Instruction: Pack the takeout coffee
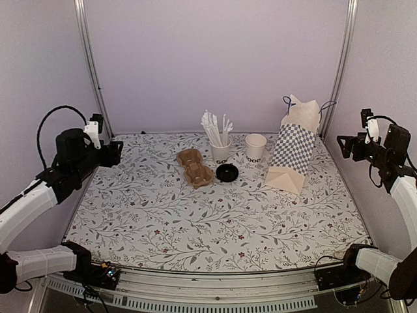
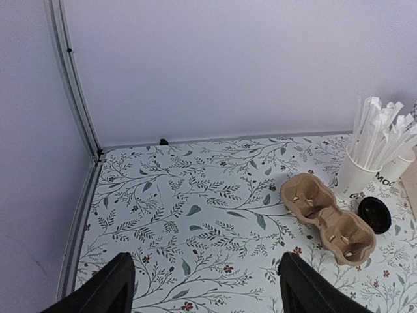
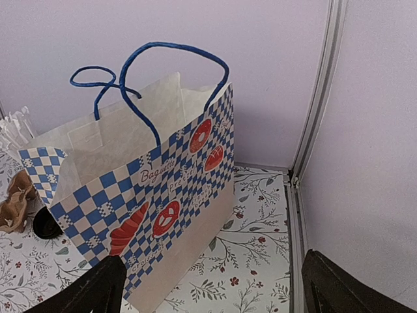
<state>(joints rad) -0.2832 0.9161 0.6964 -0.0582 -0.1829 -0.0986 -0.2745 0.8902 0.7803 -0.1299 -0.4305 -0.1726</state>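
Jaws on both arms stand wide apart, holding nothing. Top view: left gripper (image 1: pixel 109 154) and right gripper (image 1: pixel 345 145) hang at opposite sides. The takeout coffee (image 1: pixel 255 147) stands uncapped between straw cup (image 1: pixel 220 153) and bag (image 1: pixel 294 147), with its black lid (image 1: pixel 227 172) lying near the carrier (image 1: pixel 195 167). Left wrist: carrier and lid lie ahead. Right wrist: bag mouth is open. Packing looks unstarted; the next move probably calls for 1 arm to reach the lid.

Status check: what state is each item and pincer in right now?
Small white paper cup: upright, lidless.
Round black plastic lid: lying flat, off the cup.
Brown pulp cup carrier: both wells empty.
White cup holding white straws: upright.
Blue-checked paper bag: standing, mouth open.
Left pincer: open, empty.
Right pincer: open, empty.
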